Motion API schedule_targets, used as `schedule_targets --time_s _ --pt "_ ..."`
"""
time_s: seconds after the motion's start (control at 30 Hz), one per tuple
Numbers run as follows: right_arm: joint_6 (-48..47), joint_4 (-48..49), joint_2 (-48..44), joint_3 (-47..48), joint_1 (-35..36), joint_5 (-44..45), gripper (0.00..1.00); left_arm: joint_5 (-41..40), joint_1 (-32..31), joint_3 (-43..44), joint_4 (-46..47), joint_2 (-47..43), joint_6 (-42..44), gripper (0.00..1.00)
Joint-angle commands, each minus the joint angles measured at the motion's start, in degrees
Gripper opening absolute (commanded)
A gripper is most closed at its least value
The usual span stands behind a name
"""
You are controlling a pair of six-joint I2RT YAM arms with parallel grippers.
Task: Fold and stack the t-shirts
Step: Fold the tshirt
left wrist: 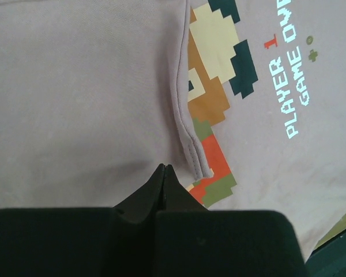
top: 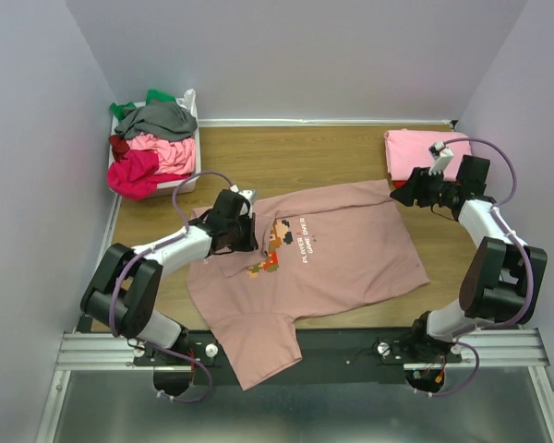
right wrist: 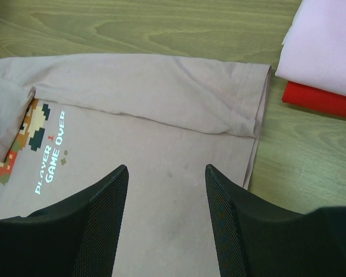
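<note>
Dusty-pink t-shirt [top: 351, 263], "PLAYER 1 GAME OVER"

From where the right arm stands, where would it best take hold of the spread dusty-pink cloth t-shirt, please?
Probably the hemmed edge of the dusty-pink t-shirt nearest the folded pink-and-red stack, approached over the wooden tabletop: it lies flat and free, ahead of the open right gripper.

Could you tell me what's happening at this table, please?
A dusty-pink t-shirt with a pixel-art print lies spread on the wooden table. The left gripper is shut, tips at a folded-over edge beside the print; the right gripper hangs open above the shirt's other side. A folded pale-pink shirt lies on a red one; a crumpled heap waits in a white bin.
</note>
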Motion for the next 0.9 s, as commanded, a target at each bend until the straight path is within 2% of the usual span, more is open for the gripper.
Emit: schedule_targets --time_s 0.0,0.17,0.33,0.47,0.57,0.67,0.77,0.87 --pt "-0.77 -1.25 0.54 0.19 -0.49 -1.04 0.63 1.16 -1.38 1.51 0.73 3.83 1.11 0.0" --pt "-0.86 -1.25 0.54 0.19 -0.58 -0.96 0.63 2.93 -3.67 2.65 2.22 5.86 0.5 0.0" --pt "-0.95 -1.42 0.54 0.19 -0.66 -1.04 0.63 3.37 -6.04 3.97 2.14 6.39 -0.12 0.07" --pt "-0.95 -1.42 0.63 0.19 -0.75 -1.13 0.63 2.4 -6.92 4.67 1.44 6.21 -0.38 0.09" --pt "-0.95 -1.42 0.63 0.28 -0.75 -1.22 0.63 2.49 -7.19 4.67 1.43 6.74 -0.38 0.15" --pt "-0.95 -1.6 0.71 0.28 -0.84 -1.31 0.63 3.71 -7.8 4.76 1.69 8.32 0.05 0.27" --pt "-1.04 -1.6 0.63 0.28 -0.84 -1.22 0.63 2.24 -8.07 4.85 2.05 8.59 -0.12 0.28" --pt "-1.39 -1.86 0.63 0.19 -0.93 -1.39 0.63 -2.33 -8.07 4.59 2.4 3.42 -1.35 0.33"
